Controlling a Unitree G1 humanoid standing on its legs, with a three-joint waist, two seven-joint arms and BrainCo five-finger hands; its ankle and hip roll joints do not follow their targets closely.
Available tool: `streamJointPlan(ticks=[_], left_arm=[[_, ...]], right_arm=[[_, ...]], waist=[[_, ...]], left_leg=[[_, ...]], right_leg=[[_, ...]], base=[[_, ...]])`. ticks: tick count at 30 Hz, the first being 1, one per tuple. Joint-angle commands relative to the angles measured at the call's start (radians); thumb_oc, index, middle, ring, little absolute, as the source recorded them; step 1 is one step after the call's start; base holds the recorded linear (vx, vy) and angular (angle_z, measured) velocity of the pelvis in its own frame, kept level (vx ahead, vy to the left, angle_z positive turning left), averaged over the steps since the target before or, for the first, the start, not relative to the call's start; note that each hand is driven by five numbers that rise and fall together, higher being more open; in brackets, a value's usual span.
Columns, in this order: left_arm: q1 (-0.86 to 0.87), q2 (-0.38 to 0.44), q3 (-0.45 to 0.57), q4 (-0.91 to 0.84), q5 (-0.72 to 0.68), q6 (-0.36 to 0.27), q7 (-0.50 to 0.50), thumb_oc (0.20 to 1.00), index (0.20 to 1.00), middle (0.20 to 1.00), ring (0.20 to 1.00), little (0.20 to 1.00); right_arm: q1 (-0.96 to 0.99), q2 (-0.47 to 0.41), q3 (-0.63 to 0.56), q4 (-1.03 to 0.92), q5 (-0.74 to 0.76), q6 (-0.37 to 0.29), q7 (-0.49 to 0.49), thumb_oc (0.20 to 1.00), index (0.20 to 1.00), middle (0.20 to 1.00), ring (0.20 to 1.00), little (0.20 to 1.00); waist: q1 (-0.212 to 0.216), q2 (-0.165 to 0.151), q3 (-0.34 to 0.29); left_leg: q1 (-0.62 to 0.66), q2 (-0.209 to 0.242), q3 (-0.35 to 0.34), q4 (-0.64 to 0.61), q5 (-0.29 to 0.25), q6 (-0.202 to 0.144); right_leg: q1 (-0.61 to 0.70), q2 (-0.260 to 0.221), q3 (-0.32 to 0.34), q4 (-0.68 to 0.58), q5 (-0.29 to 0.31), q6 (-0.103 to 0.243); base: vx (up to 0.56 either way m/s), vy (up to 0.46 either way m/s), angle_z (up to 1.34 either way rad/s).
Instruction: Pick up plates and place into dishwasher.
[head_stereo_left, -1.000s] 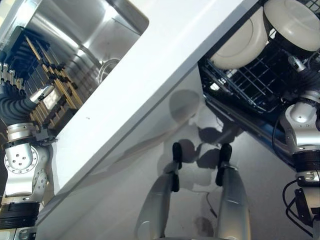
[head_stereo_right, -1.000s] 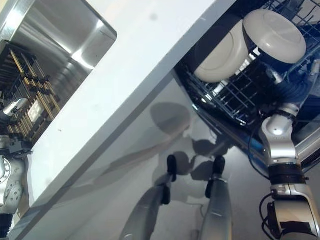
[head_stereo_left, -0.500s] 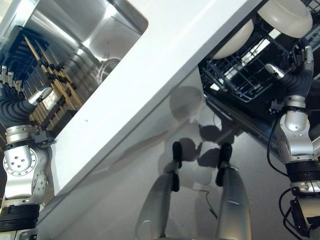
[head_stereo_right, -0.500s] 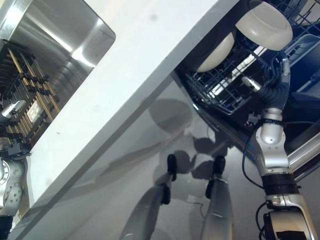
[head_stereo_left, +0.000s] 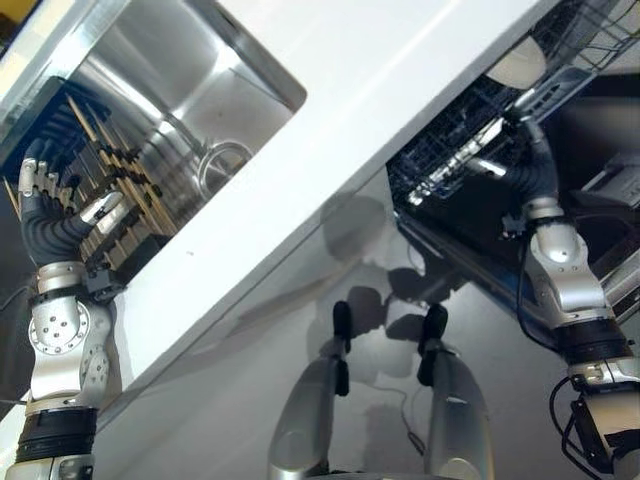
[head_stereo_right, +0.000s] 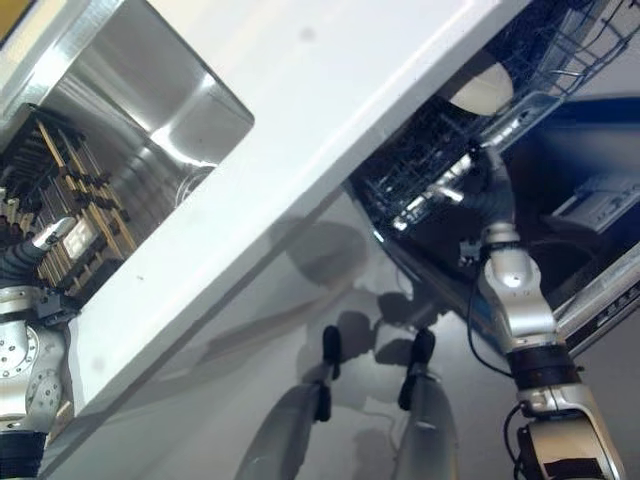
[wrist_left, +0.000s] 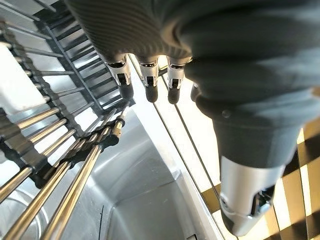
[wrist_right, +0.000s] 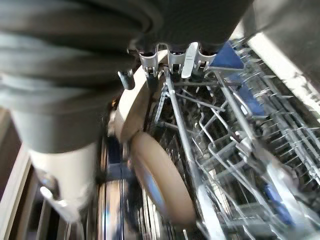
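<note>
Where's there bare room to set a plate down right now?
The white counter between the sink and the dishwasher rack is bare. The drying rack by the left hand is crowded with rods; plates crowd the right hand.

Surface (head_stereo_left: 400, 70): plain white. Sink (head_stereo_left: 190, 90): bright brushed steel. Drying rack (head_stereo_left: 110, 180) in the sink: black frame, brass-toned and steel rods. Plates (wrist_right: 160, 185): cream, unpatterned. Dishwasher basket (head_stereo_right: 440, 170): grey wire with blue fittings. Left hand (head_stereo_left: 50, 215) and right hand (head_stereo_left: 530, 150): silver fingers, dark tips, dark ribbed covers.
</note>
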Motion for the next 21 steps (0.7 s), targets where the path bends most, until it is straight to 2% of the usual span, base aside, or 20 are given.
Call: streamJointPlan(ticks=[1,9,16,21], left_arm=[[0.103,-0.039,-0.158,-0.136,-0.003,0.008,-0.075,1.000,1.000,1.000,1.000,1.000],[0.113,-0.042,-0.128,-0.137,0.013,0.094,-0.136,1.000,1.000,1.000,1.000,1.000],[0.137,-0.073,-0.124,-0.117,0.059,0.143,-0.188,1.000,1.000,1.000,1.000,1.000],[0.162,-0.094,-0.110,-0.104,0.064,0.157,-0.224,1.000,1.000,1.000,1.000,1.000]], right_arm=[[-0.218,0.137,0.241,-0.447,-0.061,-0.150,0.280,1.000,1.000,1.000,1.000,1.000],[-0.139,0.204,0.249,-0.466,-0.063,-0.120,0.254,1.000,1.000,1.000,1.000,1.000],[-0.056,0.243,0.259,-0.468,-0.065,-0.089,0.200,1.000,1.000,1.000,1.000,1.000],[-0.005,0.230,0.241,-0.471,-0.071,-0.068,0.181,1.000,1.000,1.000,1.000,1.000]], waist=[[0.107,-0.095,0.048],[0.149,-0.156,-0.124],[0.180,-0.208,-0.282],[0.183,-0.230,-0.344]], left_leg=[[-0.022,-0.039,-0.042,0.090,-0.074,0.023],[0.132,-0.051,-0.062,0.071,-0.135,0.027],[0.250,-0.050,-0.088,0.023,-0.157,0.031],[0.324,-0.045,-0.079,-0.014,-0.173,0.035]], right_leg=[[0.148,-0.037,-0.013,-0.229,0.085,0.096],[0.361,-0.038,-0.030,-0.338,0.090,0.116],[0.499,-0.044,-0.044,-0.427,0.109,0.149],[0.533,-0.055,-0.039,-0.435,0.109,0.171]], base=[[-0.01,0.020,0.10],[0.07,-0.002,0.10],[0.13,0.031,0.07],[0.04,0.069,0.12]])
